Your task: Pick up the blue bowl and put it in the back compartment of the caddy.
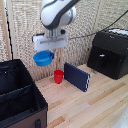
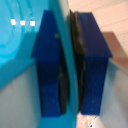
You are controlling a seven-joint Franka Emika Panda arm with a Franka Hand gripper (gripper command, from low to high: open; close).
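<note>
The blue bowl hangs tilted in the air under the arm, well above the wooden table. My gripper is shut on its rim. In the wrist view the bowl's thin wall runs between the two dark-blue fingers, with the bright-blue inside of the bowl on one side. The caddy is the black fabric box at the exterior view's lower left, with a divider wall across it. The bowl is above and a little to the right of the caddy's far corner. Which section is the back compartment I cannot tell.
A red cup stands on the table below the bowl. A dark-blue flat slab stands on edge beside it. A black hard case sits at the exterior view's right, against a woven screen.
</note>
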